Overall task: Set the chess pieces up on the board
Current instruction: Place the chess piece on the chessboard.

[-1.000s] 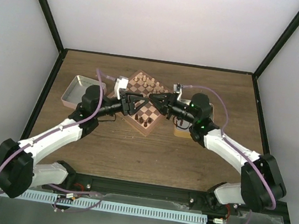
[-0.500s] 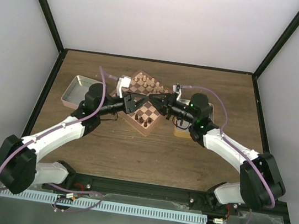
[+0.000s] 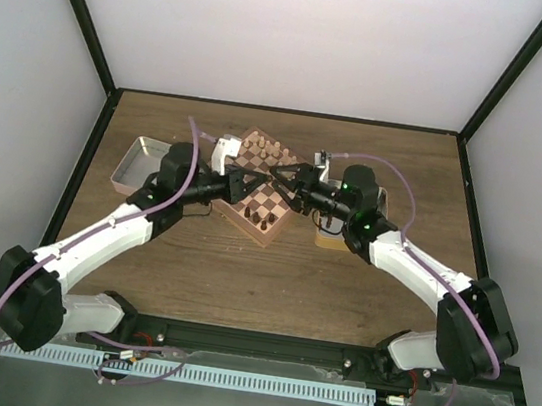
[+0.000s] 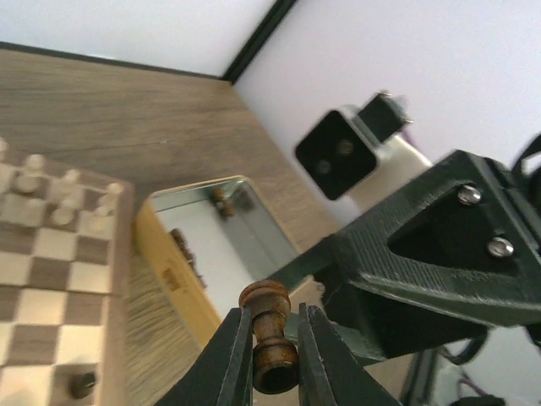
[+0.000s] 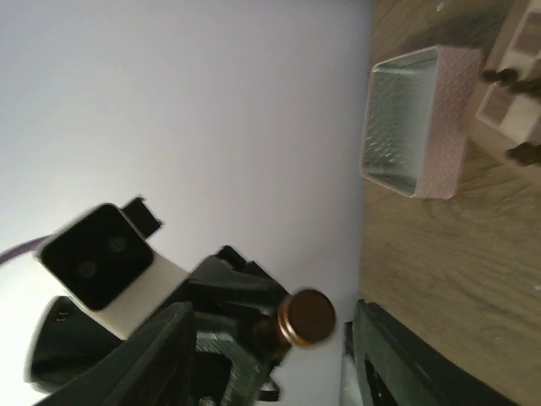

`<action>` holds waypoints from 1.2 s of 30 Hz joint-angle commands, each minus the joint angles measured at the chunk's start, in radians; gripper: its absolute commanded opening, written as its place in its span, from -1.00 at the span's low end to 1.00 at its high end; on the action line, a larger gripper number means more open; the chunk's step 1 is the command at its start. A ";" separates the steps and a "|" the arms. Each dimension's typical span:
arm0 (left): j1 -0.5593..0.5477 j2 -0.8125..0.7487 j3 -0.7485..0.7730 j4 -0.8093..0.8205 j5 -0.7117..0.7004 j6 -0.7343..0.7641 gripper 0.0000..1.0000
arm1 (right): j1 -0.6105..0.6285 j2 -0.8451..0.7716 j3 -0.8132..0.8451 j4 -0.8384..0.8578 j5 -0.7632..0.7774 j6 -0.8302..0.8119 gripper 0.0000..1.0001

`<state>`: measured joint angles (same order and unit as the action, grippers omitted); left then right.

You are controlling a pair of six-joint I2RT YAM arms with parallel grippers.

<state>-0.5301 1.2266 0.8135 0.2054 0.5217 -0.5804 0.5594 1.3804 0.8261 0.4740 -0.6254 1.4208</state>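
A dark brown chess piece (image 4: 272, 334) hangs above the board (image 3: 263, 202), and my left gripper (image 4: 275, 355) is shut on its stem. The piece's round base (image 5: 307, 316) faces the right wrist camera. My right gripper (image 5: 272, 313) is open, its jaws standing apart on either side of the piece without touching it. In the top view the left gripper (image 3: 261, 177) and right gripper (image 3: 278, 177) meet tip to tip over the board's middle. Pale pieces (image 3: 264, 148) line the far edge, and a few dark pieces (image 3: 260, 220) stand near the front corner.
A pink tin (image 3: 138, 164) lies left of the board. A yellow tin (image 4: 203, 245) holding more dark pieces sits right of the board, partly under my right arm (image 3: 361, 211). Pale side walls frame the wooden table (image 3: 270, 284).
My left gripper has closed on the dark piece. My right gripper, shut on it a moment ago, has opened and let it go. Both arms have barely shifted.
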 commanded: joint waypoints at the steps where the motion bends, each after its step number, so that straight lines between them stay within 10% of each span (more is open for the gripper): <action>1: 0.013 -0.017 0.121 -0.374 -0.168 0.193 -0.84 | -0.006 -0.056 0.030 -0.207 0.126 -0.144 0.11; 9: 0.210 0.153 0.255 -0.854 -0.269 0.347 -0.78 | -0.012 -0.198 -0.073 -0.401 0.367 -0.225 0.16; 36: 0.330 0.744 0.718 -1.058 -0.446 0.443 -0.59 | -0.030 -0.268 -0.118 -0.467 0.460 -0.329 0.18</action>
<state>-0.2077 1.9369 1.4879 -0.8192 0.0868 -0.1783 0.5377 1.1515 0.7059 0.0265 -0.2192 1.1236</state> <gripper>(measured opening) 0.182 0.588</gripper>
